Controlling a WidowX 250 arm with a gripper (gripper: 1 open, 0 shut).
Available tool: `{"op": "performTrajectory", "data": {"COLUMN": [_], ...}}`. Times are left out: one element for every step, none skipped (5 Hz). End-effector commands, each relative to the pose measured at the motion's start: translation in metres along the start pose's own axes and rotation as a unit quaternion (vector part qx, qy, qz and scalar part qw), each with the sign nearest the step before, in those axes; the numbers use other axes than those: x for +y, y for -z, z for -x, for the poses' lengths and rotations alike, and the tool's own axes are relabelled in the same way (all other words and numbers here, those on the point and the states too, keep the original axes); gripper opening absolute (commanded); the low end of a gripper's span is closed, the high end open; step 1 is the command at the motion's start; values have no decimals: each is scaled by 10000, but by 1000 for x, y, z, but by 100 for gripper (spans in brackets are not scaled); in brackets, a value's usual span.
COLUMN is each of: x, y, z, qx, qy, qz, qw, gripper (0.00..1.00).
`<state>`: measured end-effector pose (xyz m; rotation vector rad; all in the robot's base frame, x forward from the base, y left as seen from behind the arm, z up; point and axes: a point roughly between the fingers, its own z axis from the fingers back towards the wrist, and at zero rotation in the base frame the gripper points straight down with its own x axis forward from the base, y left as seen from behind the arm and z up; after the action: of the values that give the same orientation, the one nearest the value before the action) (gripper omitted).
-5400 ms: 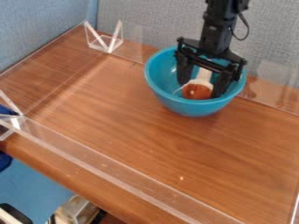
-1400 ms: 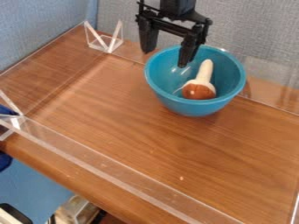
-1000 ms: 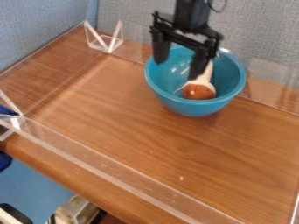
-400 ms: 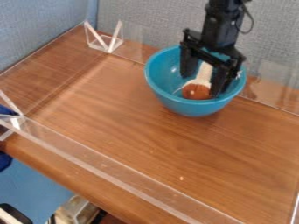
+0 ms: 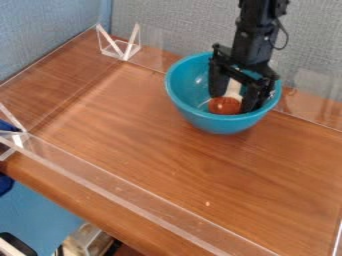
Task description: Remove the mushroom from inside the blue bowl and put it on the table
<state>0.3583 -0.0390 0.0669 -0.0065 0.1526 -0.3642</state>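
The blue bowl (image 5: 190, 105) sits at the back right of the table (image 5: 160, 150). Inside it lies the mushroom (image 5: 226, 103), orange-brown cap toward the front and cream stem mostly hidden behind the gripper. My black gripper (image 5: 241, 92) hangs straight down into the bowl, open, with one finger on each side of the mushroom. Whether the fingers touch the mushroom is unclear.
Clear acrylic walls (image 5: 160, 205) run along the table's edges, with a triangular acrylic bracket (image 5: 120, 45) at the back left corner and another wall just right of the bowl (image 5: 307, 100). Bare wood spreads left and in front of the bowl.
The gripper moved right from above the bowl's back left rim and dropped into the bowl, now straddling the mushroom. The mushroom and bowl stayed in place.
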Motion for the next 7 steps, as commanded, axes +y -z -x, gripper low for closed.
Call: {"op": "performTrajectory", "data": {"x": [11, 15, 20, 26, 30, 32, 35], "y": [-15, -11, -8, -4, -1, 0, 2], "z": [-5, -8, -9, -11, -14, -16, -19], "qx": [-267, -243, -233, -203, -185, -173, -148], "qy": [-80, -106, -126, -156, -172, -177, -182], "qz": [-9, 68, 138, 200, 246, 270, 293], "qw": [9996, 9996, 9996, 9995, 9994, 9993, 9993], "gripper": [100, 0, 0, 100, 0, 0, 0]}}
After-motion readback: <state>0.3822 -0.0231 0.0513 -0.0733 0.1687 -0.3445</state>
